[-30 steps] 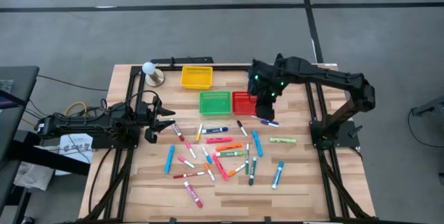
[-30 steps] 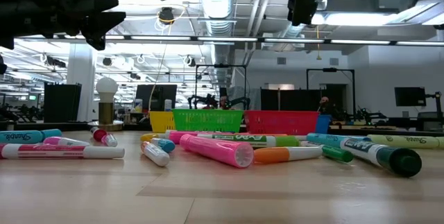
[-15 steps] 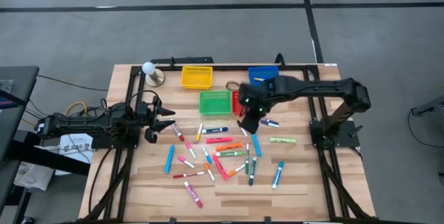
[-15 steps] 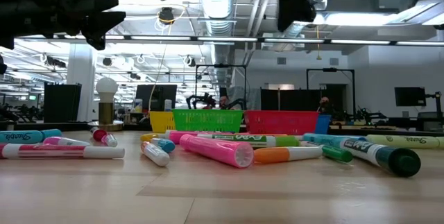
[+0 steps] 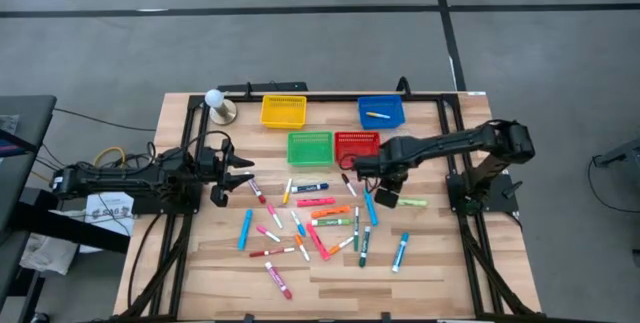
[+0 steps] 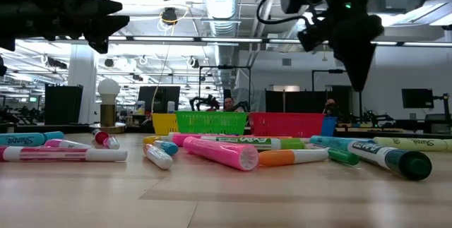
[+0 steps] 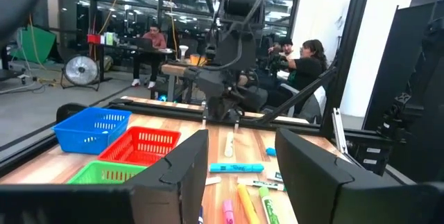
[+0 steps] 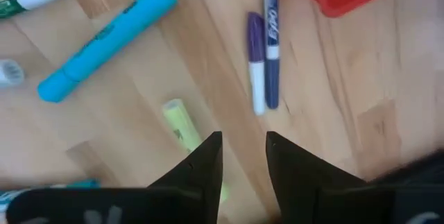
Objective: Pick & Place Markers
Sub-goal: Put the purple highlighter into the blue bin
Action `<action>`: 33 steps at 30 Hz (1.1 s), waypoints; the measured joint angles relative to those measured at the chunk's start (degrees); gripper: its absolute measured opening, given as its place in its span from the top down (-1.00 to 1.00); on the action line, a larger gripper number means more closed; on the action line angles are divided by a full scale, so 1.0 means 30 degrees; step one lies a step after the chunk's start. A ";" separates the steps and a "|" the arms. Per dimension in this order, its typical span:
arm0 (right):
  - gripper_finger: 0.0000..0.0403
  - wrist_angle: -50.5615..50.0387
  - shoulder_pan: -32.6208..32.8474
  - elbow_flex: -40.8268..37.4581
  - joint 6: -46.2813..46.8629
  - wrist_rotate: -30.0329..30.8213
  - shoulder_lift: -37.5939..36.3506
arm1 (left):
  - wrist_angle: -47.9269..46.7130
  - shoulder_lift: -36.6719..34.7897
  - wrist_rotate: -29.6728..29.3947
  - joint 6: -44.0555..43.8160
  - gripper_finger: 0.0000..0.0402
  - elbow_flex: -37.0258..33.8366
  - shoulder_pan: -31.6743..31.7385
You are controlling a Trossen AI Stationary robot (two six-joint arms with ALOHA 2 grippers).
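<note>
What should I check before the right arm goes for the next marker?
1. Right gripper empty: ok, fingers apart, nothing between them.
2. Target lined up: ok, the yellow-green marker lies just ahead of the fingers.
3. Neighbours clear: ok, the purple marker and light-blue marker lie apart from it.
4. Fingers down at table level: not ok, in the low view they hang above the markers.
5. Left gripper out of the way: ok, open at the table's left side.

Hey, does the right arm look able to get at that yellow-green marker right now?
Probably yes. The right gripper hangs open just above the yellow-green marker, which lies on bare wood apart from the purple markers, with nothing between.
</note>
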 joint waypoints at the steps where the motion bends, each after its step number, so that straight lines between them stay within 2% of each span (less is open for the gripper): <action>1: 0.49 0.0523 0.0035 -0.0617 -0.0117 0.0133 -0.0296 | -0.0005 0.0012 0.0006 0.0006 0.17 0.0000 0.0000; 9: 0.49 0.5940 -0.0046 -0.5786 -0.1617 0.0292 -0.3985 | 0.0099 0.0110 0.0004 0.0001 0.17 0.0000 0.0000; 16: 0.49 0.8478 -0.0818 -0.8291 -0.1624 -0.0076 -0.5951 | 0.0199 0.0110 0.0006 -0.0001 0.17 0.0000 -0.0002; 19: 0.49 0.9185 -0.1183 -0.8579 -0.2436 -0.1135 -0.6085 | 0.0235 0.0110 -0.0001 -0.0001 0.17 0.0000 0.0000; 26: 0.49 0.9980 -0.1826 -0.8980 -0.3259 -0.2211 -0.5438 | 0.0339 0.0103 0.0001 -0.0057 0.17 0.0000 -0.0002; 33: 0.49 1.0150 -0.2416 -0.9163 -0.3673 -0.2265 -0.4436 | 0.0410 0.0110 0.0000 -0.0132 0.17 0.0000 -0.0001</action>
